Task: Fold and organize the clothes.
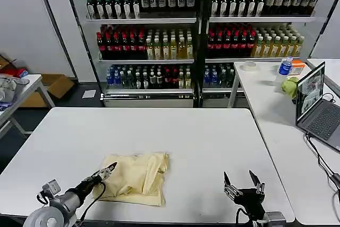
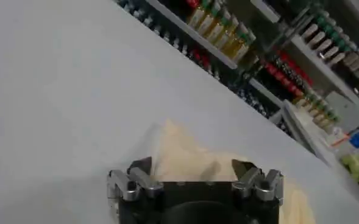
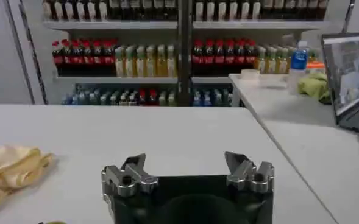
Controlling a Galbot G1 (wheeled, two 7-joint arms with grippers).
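While no label reads, both pincers, left (image 1: 110,169) and right (image 1: 243,180), gape beside clothes (image 1: 139,176).

The left gripper (image 1: 108,170) reaches forward low on the robot's left with fingers spread, while the right gripper (image 1: 243,183) points forward, fingers apart.

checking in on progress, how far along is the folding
Partly done: the cream garment lies bunched into a rough, wrinkled bundle on the white table, not a neat fold. In hand: the left pincer, open, sits at its left edge. The right pincer waits open, apart. Left: flattening and squaring it.
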